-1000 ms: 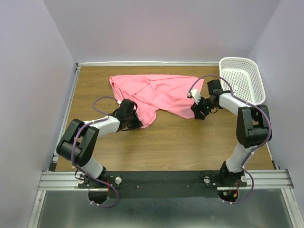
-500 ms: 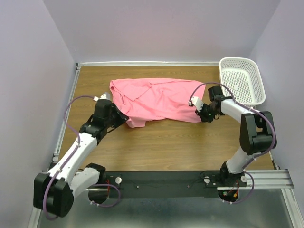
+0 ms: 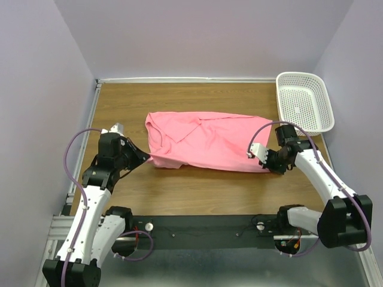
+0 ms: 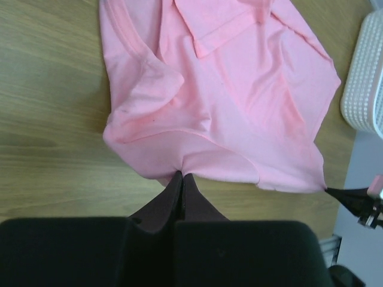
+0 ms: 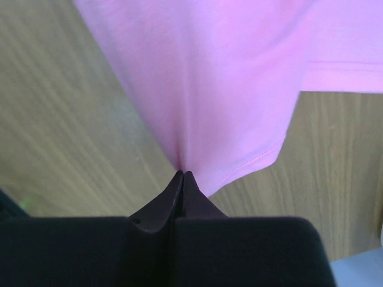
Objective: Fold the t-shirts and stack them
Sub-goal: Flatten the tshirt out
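Observation:
One salmon-pink t-shirt lies stretched sideways across the middle of the wooden table. My left gripper is shut on its near left edge; in the left wrist view the black fingertips pinch the t-shirt at a gathered fold. My right gripper is shut on the near right corner; the right wrist view has the t-shirt puckering into that gripper. The cloth is pulled fairly taut between the two grips, with a folded-over flap near its top middle.
A white perforated basket stands at the back right corner, and its rim shows in the left wrist view. Purple walls close in the table on three sides. Bare wood lies between the shirt and the arm bases.
Both arms have drawn apart, the right one also toward the near edge, spreading the crumpled shirt into a flatter wide strip. The right gripper closed on the shirt's right corner.

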{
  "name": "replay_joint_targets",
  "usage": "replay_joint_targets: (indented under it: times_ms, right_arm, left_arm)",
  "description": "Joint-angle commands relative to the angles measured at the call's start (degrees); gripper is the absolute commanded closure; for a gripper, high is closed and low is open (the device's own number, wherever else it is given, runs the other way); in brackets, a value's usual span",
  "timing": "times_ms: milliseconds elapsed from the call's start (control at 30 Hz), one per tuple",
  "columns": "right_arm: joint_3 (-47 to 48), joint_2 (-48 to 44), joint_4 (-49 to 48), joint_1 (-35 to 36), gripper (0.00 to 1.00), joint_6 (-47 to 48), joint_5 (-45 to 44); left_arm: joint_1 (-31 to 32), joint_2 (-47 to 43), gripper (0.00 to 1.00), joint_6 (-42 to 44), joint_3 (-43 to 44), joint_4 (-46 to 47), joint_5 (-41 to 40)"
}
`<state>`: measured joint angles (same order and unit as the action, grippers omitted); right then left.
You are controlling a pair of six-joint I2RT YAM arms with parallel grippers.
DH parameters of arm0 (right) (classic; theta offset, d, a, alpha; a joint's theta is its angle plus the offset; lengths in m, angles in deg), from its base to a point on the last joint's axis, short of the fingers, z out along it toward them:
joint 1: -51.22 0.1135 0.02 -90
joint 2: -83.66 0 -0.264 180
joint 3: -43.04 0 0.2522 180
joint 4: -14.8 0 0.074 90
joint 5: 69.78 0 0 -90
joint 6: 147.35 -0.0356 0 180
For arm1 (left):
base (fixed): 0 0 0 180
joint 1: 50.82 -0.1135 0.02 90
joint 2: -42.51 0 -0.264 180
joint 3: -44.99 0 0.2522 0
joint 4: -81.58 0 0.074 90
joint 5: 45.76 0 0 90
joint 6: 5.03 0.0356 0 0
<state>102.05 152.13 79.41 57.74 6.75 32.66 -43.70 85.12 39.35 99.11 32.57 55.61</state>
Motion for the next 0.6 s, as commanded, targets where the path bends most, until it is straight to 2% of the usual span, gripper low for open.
replay_joint_targets:
  times_ms: [0,33,67,100,133,200,300,367,400,433,500,533,567]
  right_arm:
    - [-1.13,-1.93,11.72,-0.46,0.89,5.69,0.56]
    - [-1.13,-3.15,12.16,-0.46,0.84,5.86,0.65]
    - [-0.87,-3.69,12.52,-0.55,0.69,5.43,1.0]
    - [0.35,-4.21,12.61,-0.46,0.6,4.73,1.52]
    - [1.58,-4.65,12.61,-0.46,0.55,4.03,2.14]
    - [6.13,-4.49,12.61,-0.46,0.5,1.13,4.59]
    - [10.8,-1.33,12.17,-0.46,0.48,-2.56,9.07]
    - [14.32,1.3,9.2,-0.46,0.47,-7.28,14.25]
    - [15.12,3.84,7.61,-0.46,0.47,-9.41,16.19]
    - [16.52,5.69,4.46,-0.46,0.47,-14.3,20.29]
    - [18.11,10.86,1.9,-0.46,0.47,-19.07,24.62]
    - [19.07,12.55,1.1,-0.46,0.47,-20.92,26.82]
    - [20.73,14.05,0.14,-0.46,0.47,-23.81,31.02]
  left_arm:
    - [-0.44,-2.96,1.0,6.15,0.6,-3.52,11.72]
    - [-0.43,-4.89,1.0,6.86,-0.01,-3.6,13.91]
    - [-0.35,-5.77,1.0,7.48,-0.19,-3.43,16.2]
    - [-0.17,-6.74,0.73,8.44,0.07,-3.34,19.53]
    - [0.18,-7.62,0.58,8.45,1.72,-4.38,19.56]
    - [0.18,-9.73,0.4,11.15,7.06,-6.23,16.42]
    - [0.18,-11.23,0.35,13.54,11.92,-6.51,8.5]
    - [0.18,-12.63,0.32,13.29,10.54,-0.55,8.48]
    - [0.18,-12.73,0.32,12.85,8.7,2.69,10.92]
    - [0.18,-11.42,0.32,11.89,3.9,10.03,13.21]
    - [0.18,-7.13,0.35,11.53,0.35,18.32,16.21]
    - [0.27,-4.32,0.37,11.87,-1.14,20.54,16.83]
    - [0.44,2.15,0.39,12.66,-0.99,21.7,16.49]
